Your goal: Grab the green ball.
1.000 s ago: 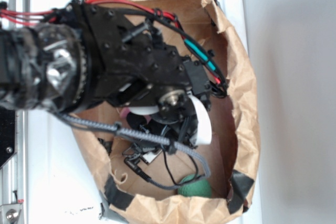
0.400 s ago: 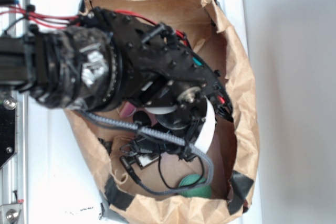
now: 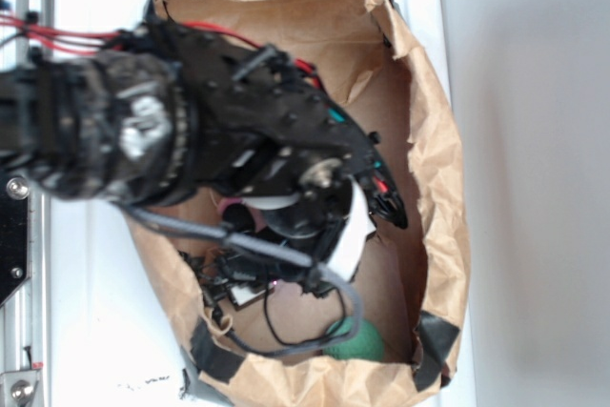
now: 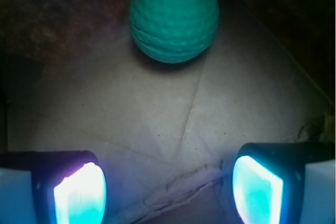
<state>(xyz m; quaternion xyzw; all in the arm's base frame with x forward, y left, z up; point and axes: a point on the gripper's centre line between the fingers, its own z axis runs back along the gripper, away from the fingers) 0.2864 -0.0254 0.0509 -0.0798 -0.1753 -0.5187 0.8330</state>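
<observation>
A white tabletop (image 3: pixel 91 331) lay under a crumpled brown paper bag (image 3: pixel 448 159), its rim rolled down and patched with black tape (image 3: pixel 214 355) near the lower corners. From the exterior view, the black robot arm (image 3: pixel 191 131) reached in from the left and filled most of the bag's opening, with red wires (image 3: pixel 57 40) running along its top and a dark cable (image 3: pixel 286 350) looping down toward the bag's lower edge. The green ball (image 3: pixel 355 342) sat on the bag's floor close to the lower rim, partly hidden behind the cable and the paper edge. In the wrist view the green ball (image 4: pixel 174 17), dimpled all over, rested on the creased brown floor (image 4: pixel 157 108) at the top of the frame, ahead of the gripper (image 4: pixel 168 192). The jaws stood wide apart with nothing between them, and both fingertips (image 4: pixel 79 195) glowed cyan, well short of the ball
</observation>
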